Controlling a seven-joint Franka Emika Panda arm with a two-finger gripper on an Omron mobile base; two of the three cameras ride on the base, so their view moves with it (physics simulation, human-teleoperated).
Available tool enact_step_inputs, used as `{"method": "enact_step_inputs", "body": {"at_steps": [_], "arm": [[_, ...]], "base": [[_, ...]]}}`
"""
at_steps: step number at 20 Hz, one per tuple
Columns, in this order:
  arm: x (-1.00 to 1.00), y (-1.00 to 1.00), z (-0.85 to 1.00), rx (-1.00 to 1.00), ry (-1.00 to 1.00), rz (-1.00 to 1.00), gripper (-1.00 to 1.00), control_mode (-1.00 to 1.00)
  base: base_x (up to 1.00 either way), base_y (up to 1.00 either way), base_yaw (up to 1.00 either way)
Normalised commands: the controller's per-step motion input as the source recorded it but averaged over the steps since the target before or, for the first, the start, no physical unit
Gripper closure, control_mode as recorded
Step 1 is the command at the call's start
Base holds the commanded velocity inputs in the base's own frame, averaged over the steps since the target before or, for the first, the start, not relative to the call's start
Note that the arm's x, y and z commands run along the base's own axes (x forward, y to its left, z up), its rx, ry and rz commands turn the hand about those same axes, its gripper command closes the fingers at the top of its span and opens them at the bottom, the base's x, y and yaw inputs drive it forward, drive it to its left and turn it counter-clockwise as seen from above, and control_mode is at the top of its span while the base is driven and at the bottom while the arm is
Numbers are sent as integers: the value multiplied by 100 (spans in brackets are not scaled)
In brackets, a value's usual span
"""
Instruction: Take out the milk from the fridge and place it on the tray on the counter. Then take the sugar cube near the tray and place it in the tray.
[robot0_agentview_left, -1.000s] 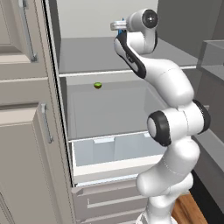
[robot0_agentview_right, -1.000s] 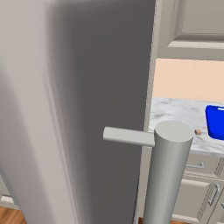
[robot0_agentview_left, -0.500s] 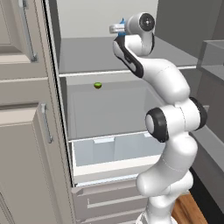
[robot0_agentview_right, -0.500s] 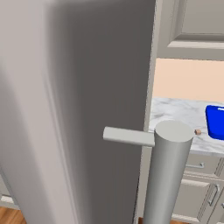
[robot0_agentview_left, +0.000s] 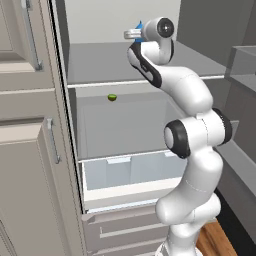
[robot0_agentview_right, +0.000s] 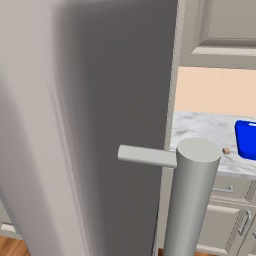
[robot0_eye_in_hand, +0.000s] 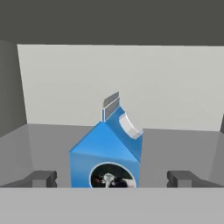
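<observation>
the milk (robot0_eye_in_hand: 107, 151) stands upright, gable up, round mark facing camera.

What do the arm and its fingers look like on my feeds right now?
The arm is made of glossy white rounded segments with dark grey joint rings and a black stripe near the wrist. The fingers are small, blocky and dark grey. No cables or markings are visible.

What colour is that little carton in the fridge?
The milk carton is bright blue with a white cap and a dark round mark, clearest in the hand view.

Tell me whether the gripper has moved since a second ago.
Yes. In the left base view the gripper has shifted left, further into the fridge, toward the milk on the top shelf.
</observation>
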Motion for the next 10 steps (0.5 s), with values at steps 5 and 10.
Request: {"method": "enact_step_inputs", "body": {"at_steps": [5, 10], "arm": [[12, 6, 0, 0, 0, 0, 100, -100], [9, 3, 0, 0, 0, -1, 100, -100]], "base": [[0, 0, 0], [0, 0, 0]]}}
